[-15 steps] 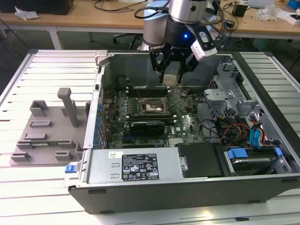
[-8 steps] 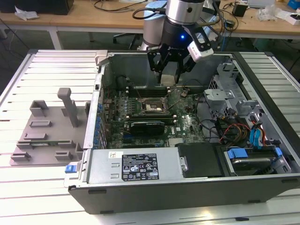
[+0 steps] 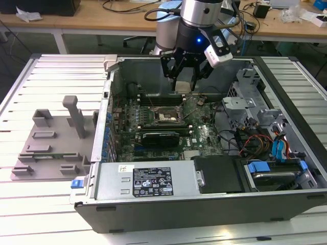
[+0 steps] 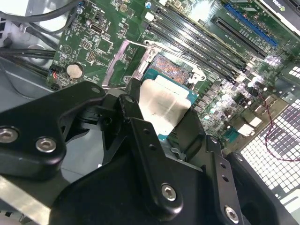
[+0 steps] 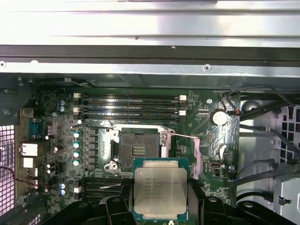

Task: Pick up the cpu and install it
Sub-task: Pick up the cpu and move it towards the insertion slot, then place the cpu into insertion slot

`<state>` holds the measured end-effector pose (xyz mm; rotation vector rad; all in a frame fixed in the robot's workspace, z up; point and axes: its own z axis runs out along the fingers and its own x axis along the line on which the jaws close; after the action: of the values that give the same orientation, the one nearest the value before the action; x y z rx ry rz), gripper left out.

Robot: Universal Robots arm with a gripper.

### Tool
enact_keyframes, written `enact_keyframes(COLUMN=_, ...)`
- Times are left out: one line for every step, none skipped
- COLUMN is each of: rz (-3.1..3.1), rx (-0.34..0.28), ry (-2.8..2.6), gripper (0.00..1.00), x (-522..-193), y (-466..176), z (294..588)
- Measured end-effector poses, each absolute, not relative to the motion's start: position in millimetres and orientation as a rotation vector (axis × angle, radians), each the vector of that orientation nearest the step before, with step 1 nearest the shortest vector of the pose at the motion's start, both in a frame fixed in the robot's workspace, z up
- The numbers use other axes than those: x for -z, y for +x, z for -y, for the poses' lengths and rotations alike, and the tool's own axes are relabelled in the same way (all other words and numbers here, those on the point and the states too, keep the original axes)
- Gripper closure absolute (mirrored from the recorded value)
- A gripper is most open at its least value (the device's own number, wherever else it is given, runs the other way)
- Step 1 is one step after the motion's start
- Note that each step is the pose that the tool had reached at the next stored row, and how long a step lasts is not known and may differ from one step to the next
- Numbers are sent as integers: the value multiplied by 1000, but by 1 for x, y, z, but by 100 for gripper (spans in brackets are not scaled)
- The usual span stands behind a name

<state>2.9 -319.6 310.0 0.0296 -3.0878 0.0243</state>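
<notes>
The cpu (image 5: 160, 190), a thin square chip with a silvery metal top and a green rim, is clamped between my black gripper's (image 5: 160, 208) fingers (image 5: 202, 202). In the second wrist view the cpu (image 4: 164, 105) hangs just above the open motherboard socket (image 4: 174, 70), apart from it. The first wrist view shows the socket (image 5: 138, 150) as a black square frame with its retention lever raised beside it. In the exterior view my gripper (image 3: 185, 79) hovers inside the open computer case (image 3: 168, 184), above the board and a little behind the socket (image 3: 164, 116).
Memory slots (image 5: 129, 105) run along the socket's far side. A graphics card (image 3: 161, 137) lies in front of it. Cables and drive cages (image 3: 265, 138) occupy the case on the exterior view's right. A grey fixture tray (image 3: 51, 143) sits outside the case on the slatted table.
</notes>
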Motion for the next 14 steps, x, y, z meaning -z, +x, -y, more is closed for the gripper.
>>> enact_keyframes(rz=3088, rx=-24, ry=30, gripper=45, x=-310, y=3, z=320)
enact_keyframes(rz=3088, rx=-24, ry=30, gripper=45, x=-310, y=3, z=320)
enact_keyframes(rz=3088, rx=-24, ry=30, gripper=45, x=-310, y=3, z=320)
enact_keyframes(rz=3088, rx=-24, ry=27, gripper=45, x=-310, y=3, z=320)
enact_keyframes(rz=3088, rx=-24, ry=5, gripper=45, x=-310, y=3, z=320)
enact_keyframes(rz=3088, rx=-23, ry=-32, gripper=45, x=-310, y=3, z=320)
enact_keyframes(rz=3087, rx=-22, ry=-64, gripper=45, x=-310, y=3, z=320)
enact_keyframes(rz=3086, rx=-21, ry=-98, gripper=45, x=-309, y=3, z=320)
enact_keyframes(rz=3085, rx=-20, ry=-127, gripper=45, x=-309, y=3, z=320)
enact_keyframes(rz=3083, rx=-20, ry=-155, gripper=45, x=-309, y=3, z=320)
enact_keyframes(rz=3082, rx=-20, ry=-174, gripper=45, x=-309, y=3, z=320)
enact_keyframes(rz=3081, rx=-20, ry=-194, gripper=45, x=-309, y=3, z=320)
enact_keyframes(rz=3079, rx=-20, ry=-222, gripper=45, x=-309, y=3, z=320)
enact_keyframes(rz=3076, rx=-20, ry=-263, gripper=45, x=-309, y=3, z=320)
